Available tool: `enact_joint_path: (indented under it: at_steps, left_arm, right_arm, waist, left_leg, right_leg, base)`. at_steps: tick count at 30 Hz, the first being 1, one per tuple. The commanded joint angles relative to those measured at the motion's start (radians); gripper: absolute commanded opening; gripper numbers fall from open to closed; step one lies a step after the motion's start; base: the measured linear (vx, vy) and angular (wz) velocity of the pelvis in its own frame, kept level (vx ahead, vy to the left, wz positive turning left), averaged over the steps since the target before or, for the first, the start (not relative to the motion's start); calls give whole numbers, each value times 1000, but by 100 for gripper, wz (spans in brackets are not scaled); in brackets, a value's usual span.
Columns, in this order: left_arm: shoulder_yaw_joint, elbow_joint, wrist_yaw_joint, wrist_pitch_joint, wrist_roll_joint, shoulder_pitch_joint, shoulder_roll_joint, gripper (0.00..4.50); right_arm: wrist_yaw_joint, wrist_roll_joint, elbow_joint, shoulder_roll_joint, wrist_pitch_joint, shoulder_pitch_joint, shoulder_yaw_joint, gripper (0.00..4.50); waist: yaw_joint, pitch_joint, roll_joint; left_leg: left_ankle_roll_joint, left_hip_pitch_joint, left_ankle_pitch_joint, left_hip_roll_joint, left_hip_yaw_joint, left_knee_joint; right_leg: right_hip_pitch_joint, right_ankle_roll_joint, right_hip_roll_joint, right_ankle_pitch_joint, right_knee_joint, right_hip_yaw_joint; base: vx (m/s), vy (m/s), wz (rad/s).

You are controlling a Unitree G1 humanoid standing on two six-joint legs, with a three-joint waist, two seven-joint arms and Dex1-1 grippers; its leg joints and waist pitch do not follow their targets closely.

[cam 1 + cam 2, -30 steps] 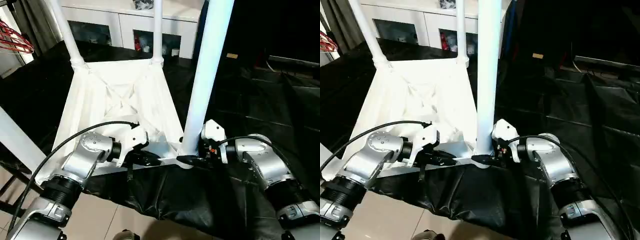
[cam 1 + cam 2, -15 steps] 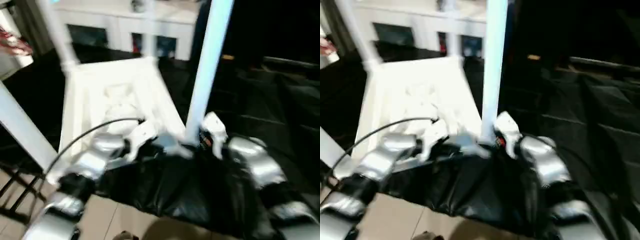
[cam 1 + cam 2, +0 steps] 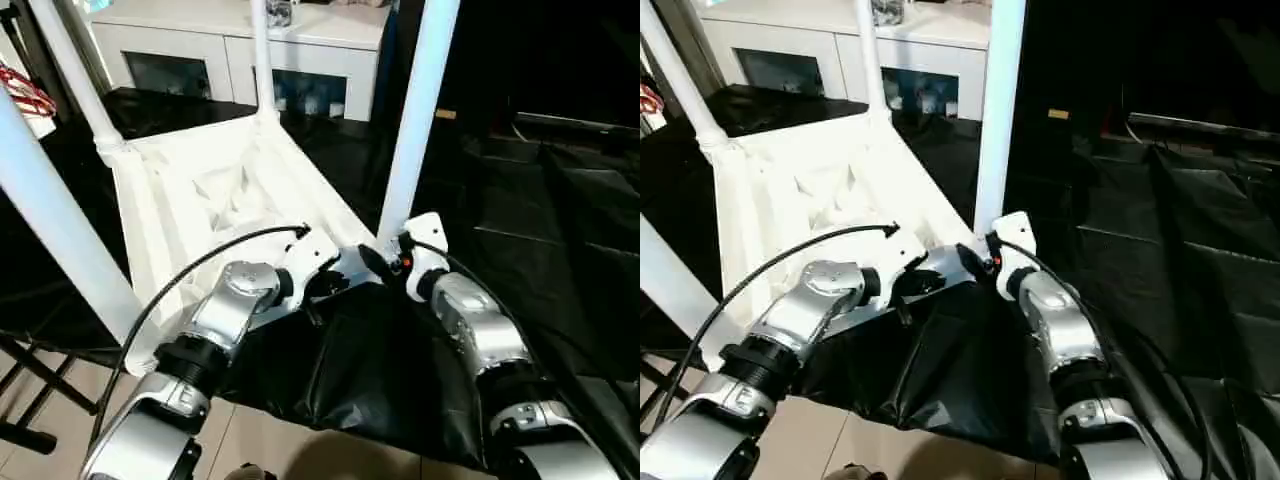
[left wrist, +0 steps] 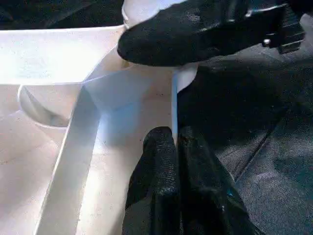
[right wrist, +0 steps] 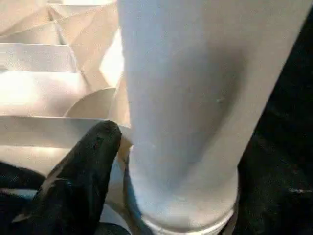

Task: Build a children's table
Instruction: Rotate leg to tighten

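Note:
The children's table lies upside down, its ribbed white top (image 3: 200, 190) facing up. White legs stand in the corner sockets: a near right leg (image 3: 415, 110), a far right one (image 3: 262, 60), a far left one (image 3: 75, 85) and a near left one (image 3: 50, 220). My left gripper (image 4: 175, 147) is shut on the thin rim of the top beside the near right socket. My right gripper (image 3: 383, 262) sits against the foot of the near right leg (image 5: 195, 98), just above its socket.
A white cabinet with glass doors (image 3: 230, 50) stands behind the table. Black sheeting (image 3: 560, 220) covers the surface to the right and hangs over the near edge. Red hangers (image 3: 25, 90) show at far left, a black stand (image 3: 30, 390) on the tiled floor below.
The whole view has shifted and the table top now sits at a steeper angle in it. My right forearm has swung inward, in front of the near right leg. The left gripper keeps its hold on the rim.

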Motion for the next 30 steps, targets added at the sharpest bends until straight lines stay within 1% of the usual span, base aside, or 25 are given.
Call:
enact_joint_path:
  at_steps: [1, 2, 3, 5, 6, 7, 9, 10, 11, 12, 14, 15, 16, 17, 18, 19, 20, 23, 24, 25, 27, 28, 30]
  left_arm:
    - [-21, -75, -65, -68, -50, 6, -17, 0]
    - [-21, -80, -75, -68, -53, 9, -12, 0]
    - [-23, -102, -119, -69, -65, 23, 15, 0]
    - [-25, -124, -170, -73, -79, 37, 44, 0]
    - [-26, -136, -207, -72, -87, 44, 68, 0]
    - [-26, -137, -217, -74, -89, 45, 75, 0]
    - [-27, -140, -234, -79, -91, 48, 85, 0]
    - [-27, -147, -262, -88, -95, 53, 99, 0]
    - [-28, -155, -287, -91, -102, 58, 112, 0]
    - [-28, -161, -301, -91, -106, 61, 118, 0]
    - [-26, -184, -356, -93, -121, 72, 147, 0]
    - [-26, -191, -380, -87, -129, 76, 160, 0]
    - [-27, -193, -391, -88, -132, 77, 168, 0]
    - [-28, -195, -402, -88, -134, 78, 175, 0]
    - [-28, -195, -411, -87, -135, 79, 180, 0]
    - [-27, -195, -424, -87, -137, 81, 190, 0]
    - [-26, -196, -431, -86, -138, 81, 195, 0]
    - [-25, -199, -445, -84, -143, 83, 203, 0]
    - [-26, -203, -454, -82, -147, 86, 207, 0]
    - [-27, -206, -459, -80, -151, 88, 211, 0]
    - [-27, -209, -463, -80, -153, 91, 215, 0]
    - [-27, -212, -470, -81, -153, 94, 218, 0]
    - [-27, -212, -472, -81, -152, 95, 218, 0]
  right_arm:
    - [128, 16, -45, 12, -21, 1, 94, 402]
    - [142, 17, -48, 5, -22, 2, 97, 402]
    - [229, 19, -71, -37, -34, 11, 115, 402]
    - [318, 25, -99, -81, -39, 22, 129, 402]
    - [386, 34, -119, -117, -41, 29, 138, 402]
    - [404, 38, -124, -126, -39, 30, 140, 402]
    - [426, 45, -130, -138, -38, 31, 141, 402]
    - [461, 52, -137, -153, -37, 32, 138, 402]
    - [490, 58, -144, -167, -34, 33, 139, 402]
    - [505, 61, -147, -174, -33, 33, 139, 402]
    - [567, 73, -159, -204, -24, 35, 148, 402]
    - [598, 70, -164, -222, -24, 37, 160, 402]
    - [613, 65, -166, -232, -24, 39, 169, 402]
    - [628, 61, -168, -242, -24, 41, 178, 402]
    - [642, 57, -170, -251, -24, 43, 185, 402]
    - [663, 52, -175, -262, -24, 47, 195, 378]
    - [665, 53, -176, -263, -24, 48, 195, 378]
    - [668, 55, -178, -264, -22, 47, 194, 345]
    - [673, 55, -180, -264, -20, 47, 195, 345]
    - [676, 56, -181, -265, -20, 46, 198, 333]
    - [677, 56, -182, -266, -20, 45, 202, 323]
    - [677, 56, -180, -268, -24, 42, 207, 302]
    - [676, 55, -180, -268, -25, 41, 209, 285]
  waist:
    - [0, -66, -9]
    - [0, -66, -9]
    - [1, -67, -9]
    - [4, -68, -10]
    - [5, -70, -8]
    - [6, -70, -7]
    - [6, -71, -7]
    - [10, -73, -6]
    - [12, -73, -5]
    - [12, -73, -5]
    - [14, -73, -4]
    - [14, -73, -6]
    - [16, -72, -3]
    - [16, -71, -4]
    - [20, -71, -4]
    - [23, -70, -6]
    - [25, -70, -7]
    - [26, -70, -8]
    - [26, -69, -7]
    - [26, -70, -8]
    - [26, -70, -8]
    - [26, -70, -7]
    - [25, -71, -7]
  left_leg:
    - [-5, 24, -348, 56, -33, -84]
    - [-5, 24, -348, 56, -33, -84]
    - [7, 22, -325, 56, -31, -82]
    - [20, 20, -304, 56, -30, -80]
    - [29, 18, -281, 58, -29, -79]
    - [36, 19, -268, 58, -27, -77]
    - [43, 20, -253, 59, -25, -76]
    - [51, 20, -225, 60, -24, -73]
    - [54, 19, -223, 60, -25, -74]
    - [54, 18, -223, 60, -25, -74]
    - [53, 20, -227, 61, -24, -74]
    - [52, 20, -233, 62, -24, -74]
    - [49, 22, -240, 63, -23, -75]
    - [48, 22, -245, 62, -23, -75]
    - [42, 24, -256, 63, -22, -75]
    - [38, 25, -260, 63, -22, -75]
    - [36, 25, -262, 63, -22, -75]
    - [28, 25, -267, 63, -23, -76]
    - [25, 26, -273, 63, -23, -77]
    - [23, 24, -270, 63, -24, -77]
    - [22, 26, -268, 64, -24, -78]
    - [23, 25, -264, 63, -24, -77]
    - [26, 23, -255, 63, -24, -77]
  right_leg:
    - [29, -170, -69, -379, -86, 43]
    - [29, -170, -69, -379, -86, 43]
    - [32, -181, -66, -349, -82, 43]
    - [36, -188, -67, -322, -78, 43]
    - [38, -199, -65, -291, -72, 43]
    - [38, -211, -64, -265, -69, 42]
    - [37, -222, -63, -243, -67, 43]
    - [38, -239, -62, -200, -60, 42]
    - [40, -245, -62, -192, -59, 41]
    - [41, -247, -61, -191, -57, 40]
    - [40, -251, -60, -189, -56, 39]
    - [41, -255, -59, -191, -55, 39]
    - [38, -255, -59, -202, -56, 40]
    - [37, -254, -59, -209, -58, 40]
    - [37, -250, -61, -226, -60, 41]
    - [36, -247, -62, -239, -60, 42]
    - [36, -245, -63, -244, -61, 43]
    - [35, -239, -65, -264, -63, 43]
    - [34, -237, -64, -272, -63, 43]
    - [36, -236, -64, -272, -63, 43]
    - [35, -235, -64, -268, -62, 43]
    - [35, -236, -63, -260, -61, 43]
    - [36, -238, -62, -246, -59, 43]
  base:
    - [0, 0, 0]
    - [0, 0, 0]
    - [0, 0, 0]
    - [0, 0, 0]
    - [0, 0, 0]
    - [0, 0, 0]
    - [0, 0, 0]
    - [0, 0, 0]
    - [0, 0, 0]
    - [0, 0, 0]
    - [0, 0, 0]
    - [0, 0, 0]
    - [0, 0, 0]
    - [0, 0, 0]
    - [0, 0, 0]
    - [0, 0, 0]
    - [0, 0, 0]
    - [0, 0, 0]
    - [0, 0, 0]
    - [0, 0, 0]
    - [0, 0, 0]
    - [0, 0, 0]
    - [0, 0, 0]
